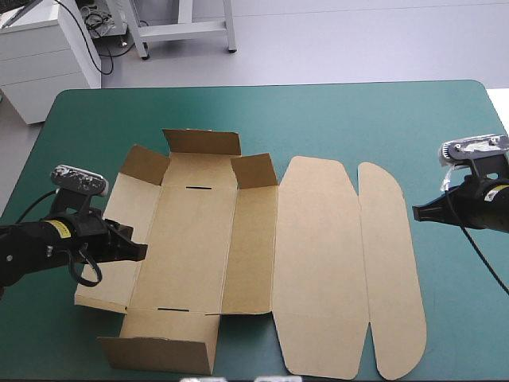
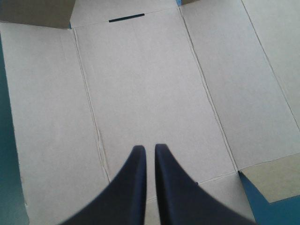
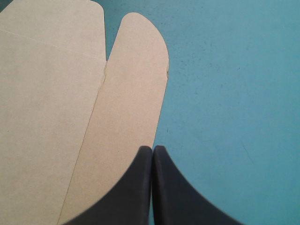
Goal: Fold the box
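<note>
Brown board: the box [image 1: 199,239], a cut sheet of brown corrugated board, lay mostly flat on the teal-green table cover [image 1: 358,119], left of centre and reaching the near edge.
Raised parts: the far end flaps and the near end wall stood up; the lid panel [image 1: 318,263] and the rounded flap [image 1: 394,270] lay flat.
Handling: it looked light, stiff across each panel, ready to hinge at the creases, and likely to slide on the cover.
Hold: a free edge of a side wall or of the rounded flap looked best.
Long axis: left to right across the table, with the rounded flap pointing right.
Left arm: the left gripper [image 1: 139,251] hung over the tray's left wall panel, its black fins all but together, with nothing between them.
Right arm: the right gripper [image 1: 417,211] was pressed closed and empty, just beside the rounded flap's outer edge.
</note>
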